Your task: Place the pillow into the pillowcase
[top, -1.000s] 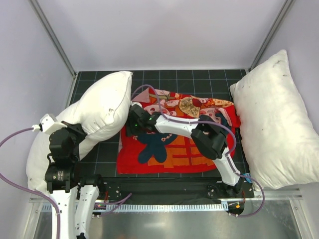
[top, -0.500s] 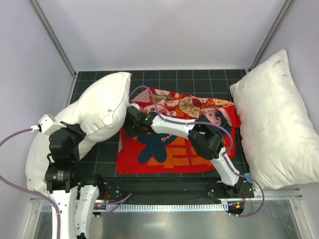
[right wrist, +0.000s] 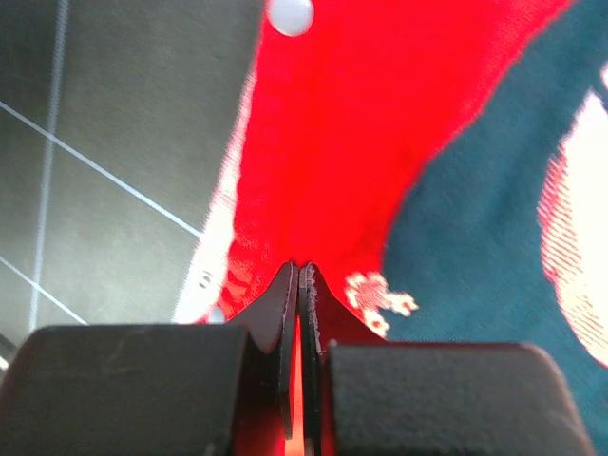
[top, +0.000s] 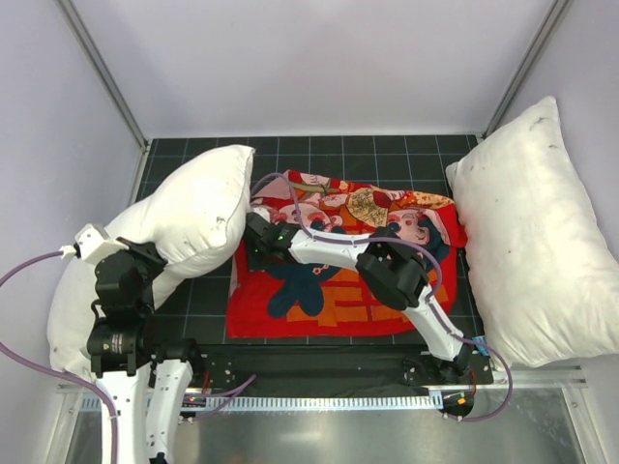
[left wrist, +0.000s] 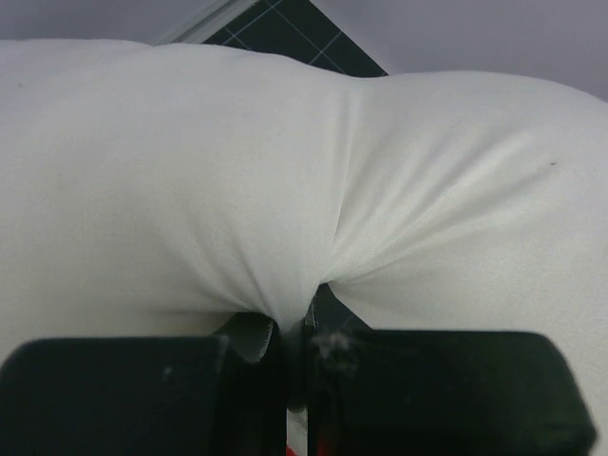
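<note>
Right wrist — fingers (right wrist: 277, 328) pinch pillowcase (right wrist: 380, 114) edge.

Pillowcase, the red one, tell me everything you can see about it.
The pillowcase is bright red cloth printed with cartoon children, orange blocks and a dark teal shape. It lies mostly flat on the black gridded mat, rumpled along its far edge. The right gripper pinches its left edge, jaws shut, beside small white snaps.
</note>
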{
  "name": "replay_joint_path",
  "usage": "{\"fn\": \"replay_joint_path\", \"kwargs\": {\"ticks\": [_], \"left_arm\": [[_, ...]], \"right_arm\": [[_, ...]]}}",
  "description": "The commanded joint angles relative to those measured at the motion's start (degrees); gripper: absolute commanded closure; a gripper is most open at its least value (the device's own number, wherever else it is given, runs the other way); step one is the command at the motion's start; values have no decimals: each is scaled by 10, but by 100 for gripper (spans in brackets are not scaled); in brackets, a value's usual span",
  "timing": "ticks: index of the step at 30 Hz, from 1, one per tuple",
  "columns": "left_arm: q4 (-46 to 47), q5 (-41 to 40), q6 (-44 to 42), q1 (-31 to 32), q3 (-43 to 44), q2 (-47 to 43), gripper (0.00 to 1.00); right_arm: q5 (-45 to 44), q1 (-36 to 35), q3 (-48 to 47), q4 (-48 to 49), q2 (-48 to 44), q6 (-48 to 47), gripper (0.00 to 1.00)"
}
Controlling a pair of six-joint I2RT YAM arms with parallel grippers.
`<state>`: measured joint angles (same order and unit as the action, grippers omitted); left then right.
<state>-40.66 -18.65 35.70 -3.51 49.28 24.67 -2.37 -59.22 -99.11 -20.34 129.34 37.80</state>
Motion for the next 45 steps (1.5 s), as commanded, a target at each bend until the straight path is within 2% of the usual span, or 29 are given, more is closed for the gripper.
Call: {"fn": "replay_joint_path", "kwargs": {"ticks": [1, 6, 12, 15, 20, 24, 27, 28, 29, 30, 33, 39, 42, 45], "left_arm": [[37, -42, -19, -11, 1, -11, 100], [60, 29, -18, -11, -14, 27, 99], [64, 66, -14, -12, -22, 43, 100], [72, 98, -15, -12, -31, 45, 100], [89, 155, -22, -12, -52, 77, 100], [122, 205, -18, -12, -79, 81, 99], [137, 232, -8, -12, -96, 81, 69], [135, 231, -10, -12, -96, 82, 40], [128, 214, -12, -11, -86, 88, 28], [110, 202, -14, -11, -77, 91, 9], [75, 146, -39, -12, -20, 108, 1], [15, 74, -77, -11, 114, 132, 0], [-2, 81, -77, -12, 163, 171, 0], [-26, 133, -63, -12, 237, 230, 0]], "right_arm": [[-34, -17, 52, 9, -67, 2, 96], [-49, 10, 171, 29, -212, 11, 96], [-34, 59, 380, 76, -376, 25, 96], [-25, 95, 449, 80, -424, 24, 96], [17, 161, 527, 102, -506, 11, 96], [53, 168, 537, 90, -518, -10, 96], [69, 168, 529, 80, -514, -25, 93], [73, 169, 524, 78, -513, -29, 92], [76, 169, 517, 71, -505, -37, 89], [78, 168, 499, 52, -501, -53, 89], [78, 168, 466, 15, -482, -77, 87], [68, 169, 452, -5, -481, -89, 87], [61, 168, 449, -15, -488, -94, 87], [51, 168, 447, -21, -498, -96, 86]]}}
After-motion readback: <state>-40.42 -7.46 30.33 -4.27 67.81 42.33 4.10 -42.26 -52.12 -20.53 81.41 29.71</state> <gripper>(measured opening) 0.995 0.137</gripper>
